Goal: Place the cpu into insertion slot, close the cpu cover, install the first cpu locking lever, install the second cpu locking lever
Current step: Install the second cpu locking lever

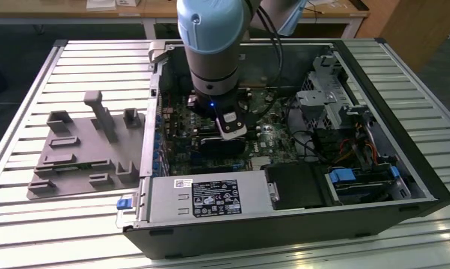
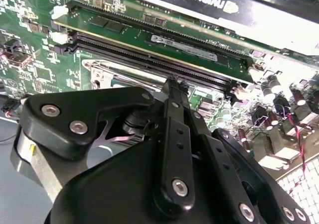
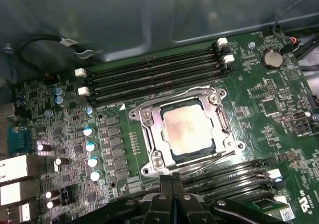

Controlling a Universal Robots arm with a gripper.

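cpu (image 3: 189, 128): seated flat in the insertion slot (image 3: 149, 115), framed by the cpu cover (image 3: 213, 137), already lowered
claw (image 3: 172, 180): fingers pressed together, nothing held, poised at socket edge, likely for lever work

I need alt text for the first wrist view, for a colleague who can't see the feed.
The cpu sits in the insertion slot on the green motherboard, with the silver cpu cover framing it. Black memory slots run along both sides of the socket, and the end effector hangs with fingertips pressed together beside the socket's edge.
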